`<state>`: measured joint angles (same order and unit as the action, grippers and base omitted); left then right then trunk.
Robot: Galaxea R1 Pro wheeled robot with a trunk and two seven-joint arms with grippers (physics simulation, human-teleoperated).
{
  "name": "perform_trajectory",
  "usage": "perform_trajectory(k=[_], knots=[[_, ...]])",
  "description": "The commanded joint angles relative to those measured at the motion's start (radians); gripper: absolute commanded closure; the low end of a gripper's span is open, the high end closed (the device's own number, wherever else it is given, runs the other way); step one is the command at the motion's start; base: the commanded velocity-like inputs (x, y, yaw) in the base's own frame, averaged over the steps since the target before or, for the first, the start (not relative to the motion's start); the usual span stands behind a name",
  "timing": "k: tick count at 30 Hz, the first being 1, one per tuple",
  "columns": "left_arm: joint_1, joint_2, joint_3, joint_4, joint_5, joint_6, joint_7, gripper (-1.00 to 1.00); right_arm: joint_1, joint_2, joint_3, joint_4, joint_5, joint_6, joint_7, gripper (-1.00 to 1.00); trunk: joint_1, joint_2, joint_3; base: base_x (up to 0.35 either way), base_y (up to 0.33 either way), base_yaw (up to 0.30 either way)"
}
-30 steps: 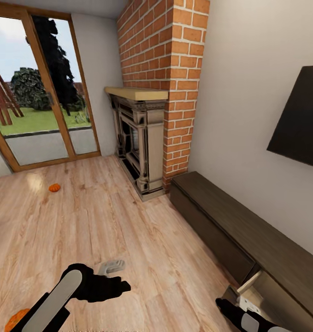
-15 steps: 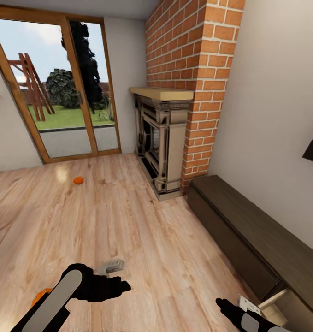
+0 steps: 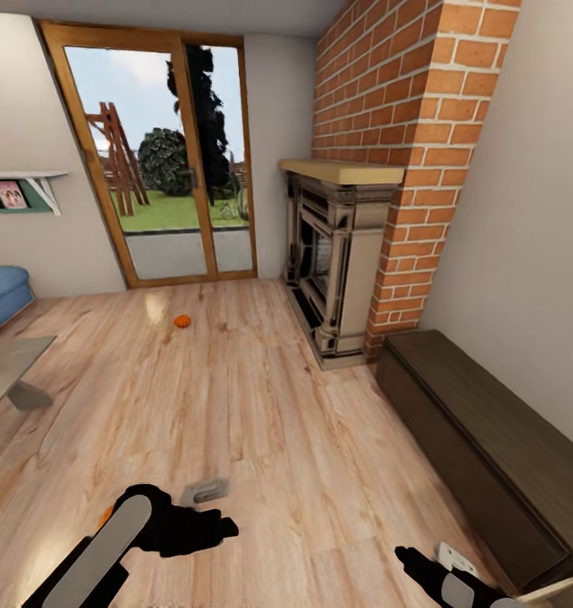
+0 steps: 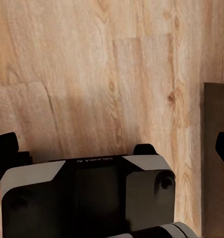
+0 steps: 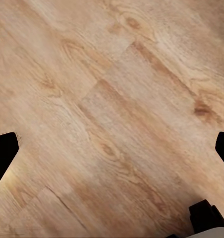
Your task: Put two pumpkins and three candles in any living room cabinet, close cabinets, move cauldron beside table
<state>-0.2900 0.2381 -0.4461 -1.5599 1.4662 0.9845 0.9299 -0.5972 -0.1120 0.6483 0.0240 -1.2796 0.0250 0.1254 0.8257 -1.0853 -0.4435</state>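
One small orange pumpkin point(image 3: 181, 321) sat on the wooden floor point(image 3: 261, 422), far off near the glass door point(image 3: 172, 152). It was well apart from both arms. A second bit of orange point(image 3: 105, 516) peeked out just beside the left arm, low on the floor, but too little of it showed to tell what it was.

The long dark brown cabinet point(image 3: 489, 447) stood along the right wall, next to the brick fireplace point(image 3: 345, 253). Its dark front looked shut along most of its length. At its near end, a pale edge point(image 3: 560, 587) stuck out, and I could not tell if that was an open drawer.

The left hand point(image 3: 223, 529) hung low over the floor with nothing in it. In the left wrist view, its two dark fingers point(image 4: 5, 148) stood far apart at the sides, with floor and a dark and grey shape between them, so it was open. A dark brown board point(image 4: 217, 163) showed past the floor in that view.

The right hand point(image 3: 404, 557) also hung over the floor, close to the cabinet. In the right wrist view, its fingers point(image 5: 4, 151) were spread wide too, and plain floor lay between them.

A glass table point(image 3: 8, 371) and a blue sofa point(image 3: 1, 291) sat at the left side of the room. A small shelf point(image 3: 20, 190) with pictures hung on the wall above them.
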Motion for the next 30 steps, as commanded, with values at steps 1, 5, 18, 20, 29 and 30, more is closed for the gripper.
perform_trajectory(k=[1, 5, 18, 20, 29, 30], knots=[[-0.001, 0.000, -0.002, 0.000, 0.009, 0.000, 0.010, -1.00, -0.001, 0.000, 0.008, 0.003, -0.010, 0.003, 0.007, -1.00, 0.000, -0.001, -0.001, 0.000, 0.000, 0.291], [-0.001, 0.000, -0.002, 0.000, 0.009, 0.000, 0.010, -1.00, -0.001, 0.000, 0.008, 0.003, -0.010, 0.003, 0.007, -1.00, 0.000, -0.001, -0.001, 0.000, 0.000, 0.291], [-0.001, 0.000, -0.002, 0.000, 0.008, 0.000, 0.010, -1.00, -0.001, 0.000, 0.008, 0.003, -0.010, 0.003, 0.007, -1.00, 0.000, -0.001, -0.001, 0.000, 0.000, 0.291], [-0.001, 0.000, -0.002, 0.000, 0.008, 0.000, 0.010, -1.00, -0.001, 0.000, 0.008, 0.003, -0.010, 0.003, 0.007, -1.00, 0.000, -0.001, -0.001, 0.000, 0.000, 0.291], [-0.001, 0.001, -0.003, -0.001, 0.009, 0.000, 0.010, -1.00, -0.001, -0.001, 0.007, 0.002, -0.010, 0.003, 0.011, -1.00, 0.000, -0.001, -0.001, 0.184, 0.000, 0.290], [-0.001, 0.001, -0.003, -0.002, 0.009, 0.000, 0.010, -1.00, -0.001, -0.001, 0.007, 0.002, -0.010, 0.003, 0.012, -1.00, 0.000, -0.001, -0.001, 0.313, 0.000, 0.260]])
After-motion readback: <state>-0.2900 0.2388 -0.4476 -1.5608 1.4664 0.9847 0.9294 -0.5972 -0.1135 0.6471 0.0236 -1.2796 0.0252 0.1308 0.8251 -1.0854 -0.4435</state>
